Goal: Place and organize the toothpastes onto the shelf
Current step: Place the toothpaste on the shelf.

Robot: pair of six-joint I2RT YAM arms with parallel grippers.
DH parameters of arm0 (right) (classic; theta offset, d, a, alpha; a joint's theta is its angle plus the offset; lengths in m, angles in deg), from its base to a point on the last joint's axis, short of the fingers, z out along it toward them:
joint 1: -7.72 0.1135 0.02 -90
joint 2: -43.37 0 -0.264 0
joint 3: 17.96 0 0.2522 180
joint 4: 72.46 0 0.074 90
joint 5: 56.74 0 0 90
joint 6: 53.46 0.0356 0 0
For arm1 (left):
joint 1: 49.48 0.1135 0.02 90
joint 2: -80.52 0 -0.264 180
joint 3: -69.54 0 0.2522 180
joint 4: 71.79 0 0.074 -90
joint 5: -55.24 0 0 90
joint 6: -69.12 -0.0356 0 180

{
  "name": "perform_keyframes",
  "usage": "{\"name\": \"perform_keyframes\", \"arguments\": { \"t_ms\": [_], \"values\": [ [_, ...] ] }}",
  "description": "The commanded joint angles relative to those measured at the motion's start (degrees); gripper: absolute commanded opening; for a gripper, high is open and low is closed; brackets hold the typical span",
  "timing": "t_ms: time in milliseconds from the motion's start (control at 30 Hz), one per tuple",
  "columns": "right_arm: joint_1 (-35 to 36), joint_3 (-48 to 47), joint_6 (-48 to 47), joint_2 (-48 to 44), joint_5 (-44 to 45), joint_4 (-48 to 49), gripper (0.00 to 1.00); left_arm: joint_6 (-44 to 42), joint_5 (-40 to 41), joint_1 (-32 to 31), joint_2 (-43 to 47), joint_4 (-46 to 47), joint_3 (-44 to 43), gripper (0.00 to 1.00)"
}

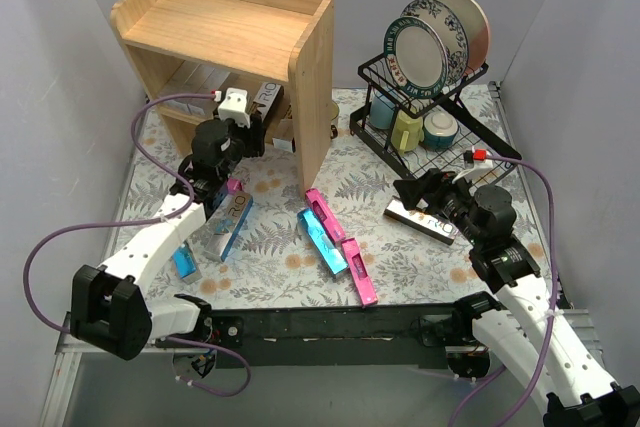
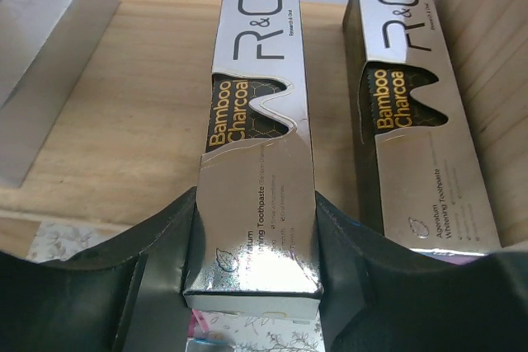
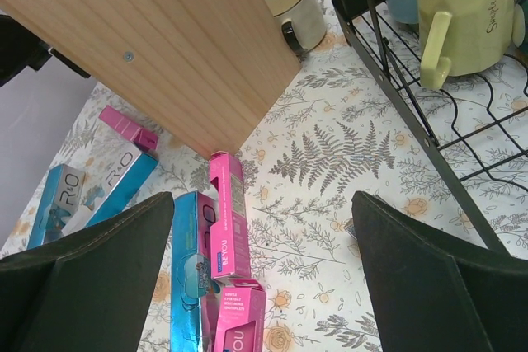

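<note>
left tool [image 2: 252, 241] clenched on charcoal carton [image 2: 256, 121], nose over the shelf [image 2: 140, 113] lower board. advise sliding it in parallel to the neighbouring carton [image 2: 412, 129] (just beside, not overlapping) before letting go. right tool [image 3: 264, 269] released.

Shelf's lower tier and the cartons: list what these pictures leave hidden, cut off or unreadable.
- Top external: shadow, the left gripper and its Bamboo Charcoal carton block the shelf's lower tier; cartons inside cannot be counted.
- Left wrist: the plain silver carton is cut by the left edge; print unseen.
- Top external: the right gripper covers part of a carton; lettering too small.
- Right wrist: the lowest pink carton runs off the bottom edge.
</note>
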Motion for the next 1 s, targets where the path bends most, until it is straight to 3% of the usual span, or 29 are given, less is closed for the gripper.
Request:
{"name": "perform_keyframes", "arguments": {
  "t_ms": [0,267,700,967],
  "values": [
    [-0.21,0.61,-1.67,-0.69,-0.86,1.56,0.97,0.44,-2.70,0.45,-1.29,6.17,-2.60,0.23],
    [-0.21,0.52,-1.93,-0.60,-1.48,1.56,0.97,-0.09,-4.29,0.54,-3.68,8.10,-3.30,0.32],
    [-0.21,0.61,-2.11,-0.24,-2.36,3.14,0.96,6.75,-3.14,1.24,0.36,8.45,-1.55,0.77],
    [-0.21,0.70,-1.76,0.28,-2.27,2.79,0.96,16.16,-1.65,4.22,4.06,11.88,1.62,0.82]
  ]
}}
